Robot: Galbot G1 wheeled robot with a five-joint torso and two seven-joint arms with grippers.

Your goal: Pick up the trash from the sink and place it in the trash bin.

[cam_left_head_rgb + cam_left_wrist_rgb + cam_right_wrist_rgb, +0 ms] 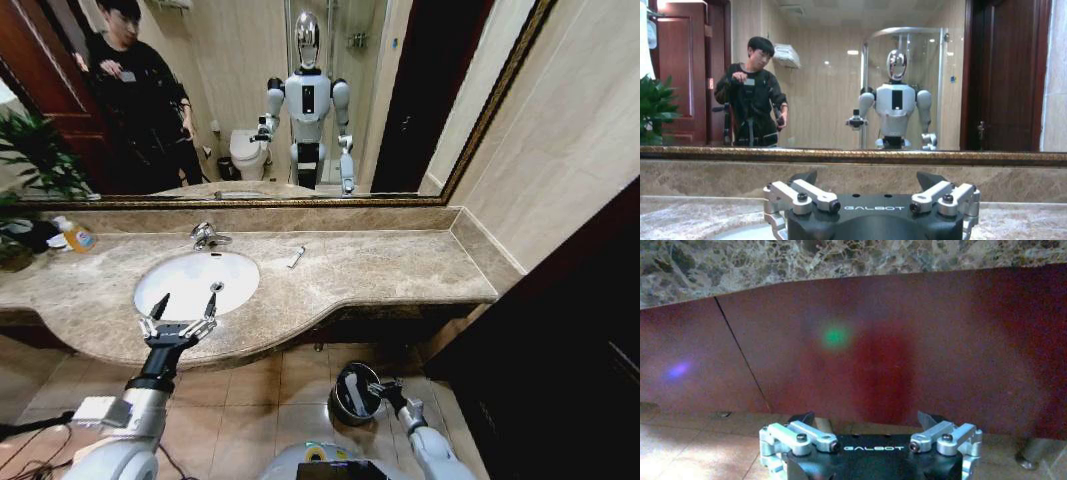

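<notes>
The sink [190,285] looks bare, a white oval bowl with only the drain [216,287] showing on its right side. The one loose piece of litter in sight is a thin white stick [296,257], lying on the marble surface [400,270] to the right of the bowl, well clear of the rim. Its long axis runs at a slant, near end toward the robot, far end tipping right and toward the mirror. In the bin [355,392] on the floor, a long white packet [353,395] already lies inside, under the front edge of the surface.

The left hand [180,308] hovers over the near rim of the sink, fingers spread wide, nothing between them. From there the stick lies ahead and to the right, across the bowl's right edge. The right hand [381,389] is low, just beside the bin's right rim; the right wrist view shows its fingers parted and empty, facing the dark red cabinet front [907,355].

So the left hand is plainly the nearer one. Open marble surrounds the stick; the tap [207,236] stands off to its left, and an orange-labelled bottle [76,236] sits far left.
</notes>
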